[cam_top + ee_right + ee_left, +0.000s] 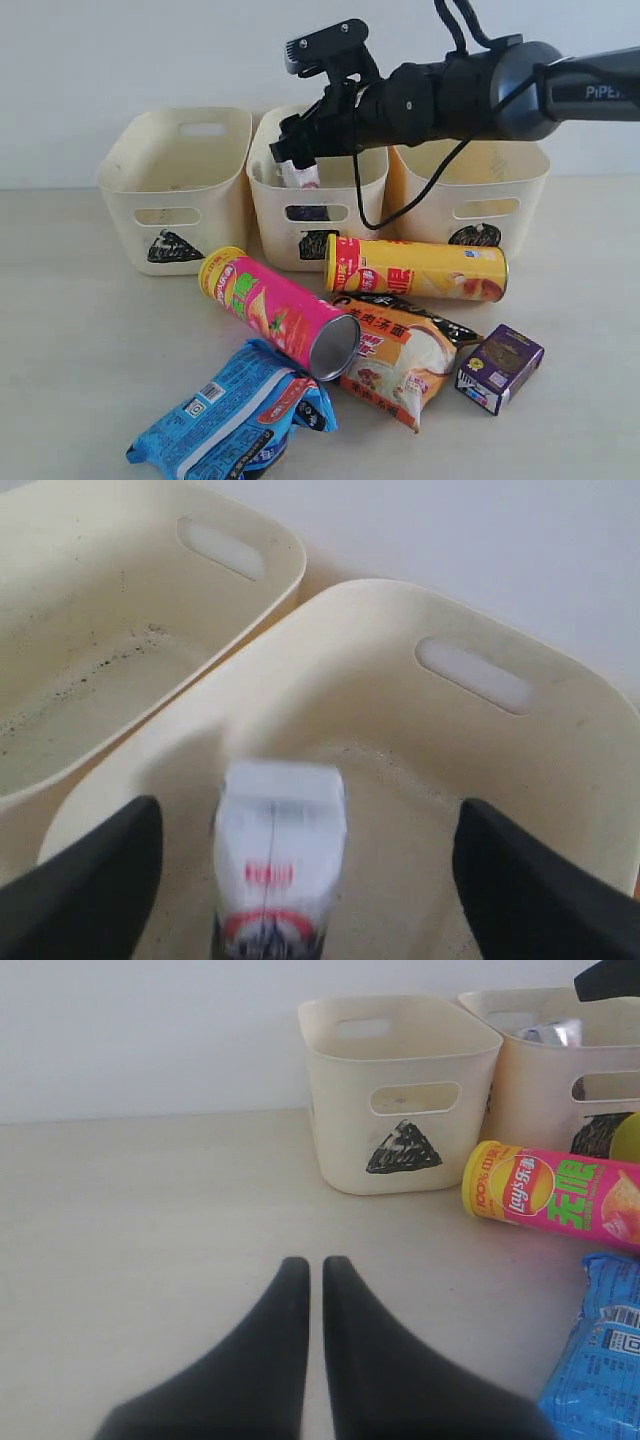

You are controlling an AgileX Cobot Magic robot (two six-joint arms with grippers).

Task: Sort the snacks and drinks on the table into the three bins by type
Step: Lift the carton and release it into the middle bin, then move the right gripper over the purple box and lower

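Note:
My right gripper hangs open over the middle bin, the one marked with a square. A white carton, blurred, sits between the wide-apart jaws inside that bin, with a gap on each side. On the table lie a pink tube, a yellow tube, a blue bag, an orange bag and a purple carton. My left gripper is shut and empty, well above bare table.
The triangle bin stands left of the middle bin and the circle bin stands right of it, all in a row at the back by the wall. My right arm reaches across above the circle bin.

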